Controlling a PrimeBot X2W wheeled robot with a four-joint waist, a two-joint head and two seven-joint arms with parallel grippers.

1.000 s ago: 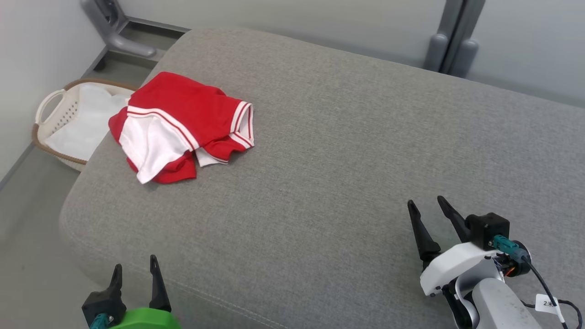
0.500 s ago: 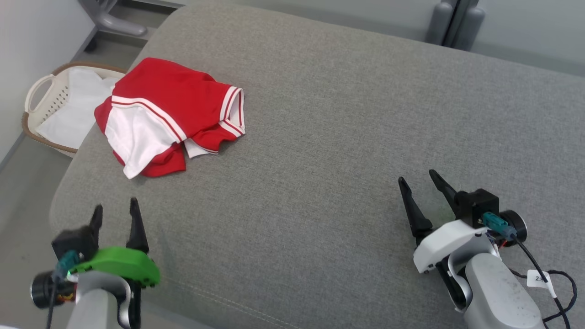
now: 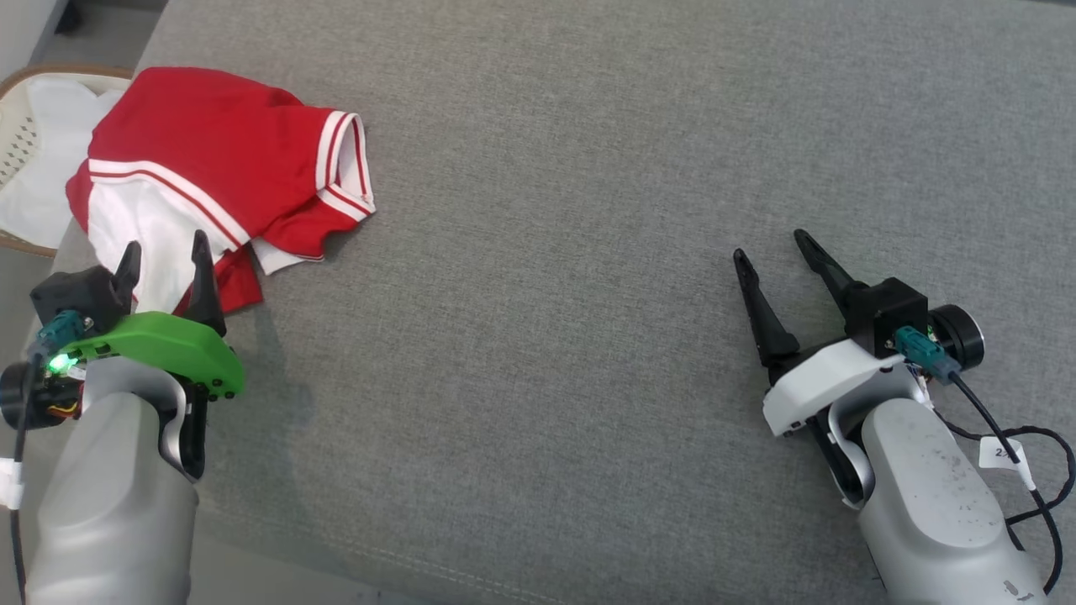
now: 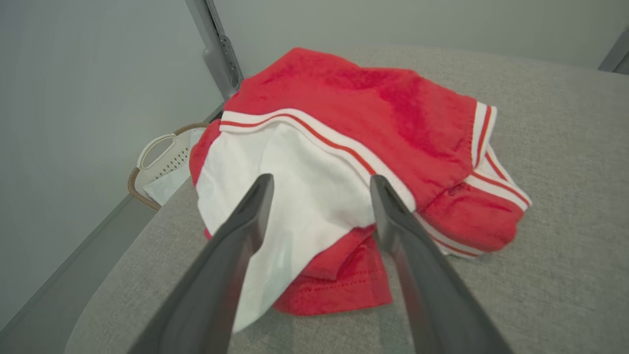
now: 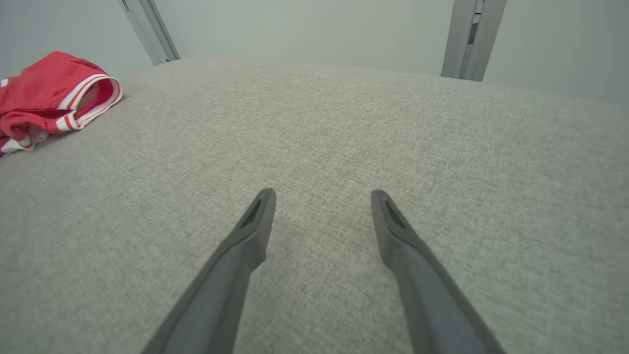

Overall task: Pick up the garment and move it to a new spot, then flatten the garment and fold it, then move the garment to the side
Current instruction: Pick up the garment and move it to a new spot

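Observation:
The garment [image 3: 218, 160] is a crumpled red and white top with striped trim, lying at the far left of the grey cushion [image 3: 588, 252]. My left gripper [image 3: 166, 252] is open just in front of its near white edge, nothing between its fingers. In the left wrist view the garment [image 4: 393, 123] lies straight ahead, framed by the open left gripper [image 4: 320, 181]. My right gripper [image 3: 767, 244] stands open over bare cushion at the right. The right wrist view has the garment [image 5: 44, 98] far off at the left and the right gripper [image 5: 322, 194] open.
A white laundry basket [image 3: 17, 134] with white cloth in it stands on the floor just past the cushion's left edge, also seen as the basket [image 4: 157, 157]. Grey metal posts [image 5: 467, 39] rise behind the cushion. The cushion's front seam runs along the bottom.
The head camera has tilted down and swung, so the whole picture shifted. My left arm has reached forward to the garment's near edge. The right gripper has barely moved on the cushion.

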